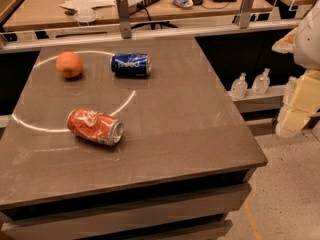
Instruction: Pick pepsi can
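Observation:
The pepsi can (131,65) is dark blue with white lettering and lies on its side at the back of the brown table (190,124), near the middle. My gripper (296,108) shows as white and cream parts at the right edge of the view. It is off the table's right side, well away from the can, and nothing shows in it.
A round orange fruit (69,64) lies left of the blue can. A dented red can (95,126) lies on its side nearer the front left. Two small clear bottles (250,84) stand on a ledge right of the table. A cluttered desk (150,4) with metal posts stands behind.

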`<state>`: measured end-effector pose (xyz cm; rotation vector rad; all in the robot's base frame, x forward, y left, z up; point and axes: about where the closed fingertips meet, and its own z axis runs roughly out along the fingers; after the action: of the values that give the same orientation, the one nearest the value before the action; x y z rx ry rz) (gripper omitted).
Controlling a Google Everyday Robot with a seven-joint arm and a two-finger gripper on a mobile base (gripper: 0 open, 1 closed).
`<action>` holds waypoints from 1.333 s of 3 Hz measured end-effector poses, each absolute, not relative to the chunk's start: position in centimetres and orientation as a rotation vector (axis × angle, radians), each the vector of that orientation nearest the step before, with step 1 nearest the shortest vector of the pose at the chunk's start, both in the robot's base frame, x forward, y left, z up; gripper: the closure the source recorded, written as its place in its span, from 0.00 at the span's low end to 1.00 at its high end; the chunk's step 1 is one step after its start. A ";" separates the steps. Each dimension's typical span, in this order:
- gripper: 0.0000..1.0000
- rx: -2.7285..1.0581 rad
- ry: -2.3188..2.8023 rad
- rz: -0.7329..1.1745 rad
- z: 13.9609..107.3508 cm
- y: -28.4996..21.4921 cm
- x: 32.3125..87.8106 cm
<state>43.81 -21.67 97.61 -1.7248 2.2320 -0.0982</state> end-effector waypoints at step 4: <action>0.00 -1.758 1.993 0.063 97.5 -13.1 53.3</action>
<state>53.25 -13.11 97.46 -1.7575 1.9932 0.0626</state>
